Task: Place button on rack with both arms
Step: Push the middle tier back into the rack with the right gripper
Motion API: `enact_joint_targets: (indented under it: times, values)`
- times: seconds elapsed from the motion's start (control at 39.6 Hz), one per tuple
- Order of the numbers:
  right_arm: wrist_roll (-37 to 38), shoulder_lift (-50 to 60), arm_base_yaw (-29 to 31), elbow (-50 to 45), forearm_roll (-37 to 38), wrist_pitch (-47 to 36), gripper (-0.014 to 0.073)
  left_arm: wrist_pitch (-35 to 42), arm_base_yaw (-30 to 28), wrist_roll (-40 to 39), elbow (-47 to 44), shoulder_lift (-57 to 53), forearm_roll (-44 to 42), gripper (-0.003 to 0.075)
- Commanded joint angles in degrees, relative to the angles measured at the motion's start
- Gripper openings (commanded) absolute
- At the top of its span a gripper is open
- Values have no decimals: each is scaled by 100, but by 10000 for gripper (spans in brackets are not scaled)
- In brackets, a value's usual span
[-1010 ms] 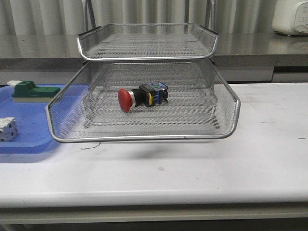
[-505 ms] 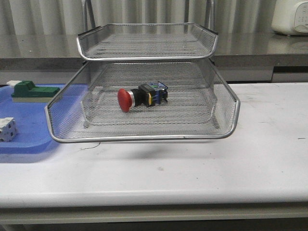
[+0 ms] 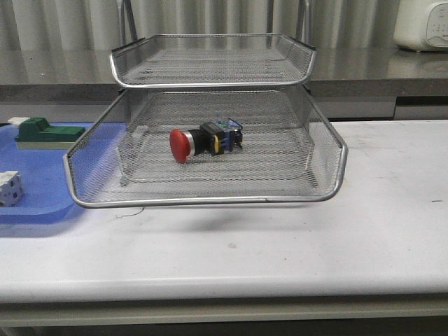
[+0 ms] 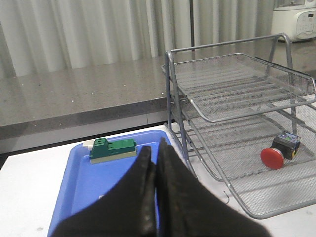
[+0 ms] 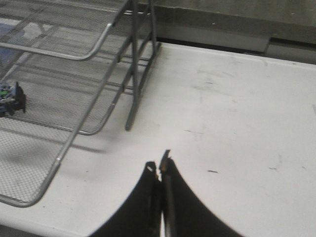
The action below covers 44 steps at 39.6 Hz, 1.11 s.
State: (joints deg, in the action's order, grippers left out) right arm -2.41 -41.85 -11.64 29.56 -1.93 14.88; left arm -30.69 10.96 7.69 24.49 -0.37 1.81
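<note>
The button (image 3: pixel 203 142) lies on its side in a lower tier of the silver wire rack (image 3: pixel 203 201), its red head pointing left. The left wrist view shows the button (image 4: pixel 279 150) free in the rack (image 4: pixel 237 94), far from my left gripper (image 4: pixel 154 148). That gripper is shut on nothing and hangs over the blue tray. My right gripper (image 5: pixel 158 165) is also shut and empty, above bare table beside the rack (image 5: pixel 131 74). There only the black rear end of the button (image 5: pixel 10 101) shows. Neither arm appears in the front view.
A flat blue tray (image 3: pixel 42 196) lies left of the rack, holding a green block (image 3: pixel 45 131) and a white block (image 3: pixel 8 187). A grey counter runs behind the table, with a white appliance (image 3: pixel 420 24) at its right end.
The rack and the button sit a few pixels further left in the front view; the button keeps its place in the tier. No arm enters that view.
</note>
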Motion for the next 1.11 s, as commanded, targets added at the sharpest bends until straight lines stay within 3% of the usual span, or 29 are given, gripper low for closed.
enact_joint_targets:
  times: [0.0,0.2,0.33,0.5,0.68,1.09]
  values:
    - [-21,-635,-499,489,49,-732,-60,486,-20,-55,132,-19,61,-19]
    - [-21,-1849,-2309,853,49,-1347,-60,486,-20,-55,132,-19,61,-19]
    - [-15,-2660,-3275,1145,-10,-1271,-60,486,-20,-55,132,-19,61,-19]
    - [-15,-3793,-4065,1546,-145,-1184,-60,486,-20,-55,132,-19,61,-19]
    - [-15,-4600,-4144,1902,-214,-879,-60,486,-20,-55,132,-19,61,-19]
    - [-20,-5441,-3520,2526,-140,-769,-60,486,-20,-55,132,-19,61,-19]
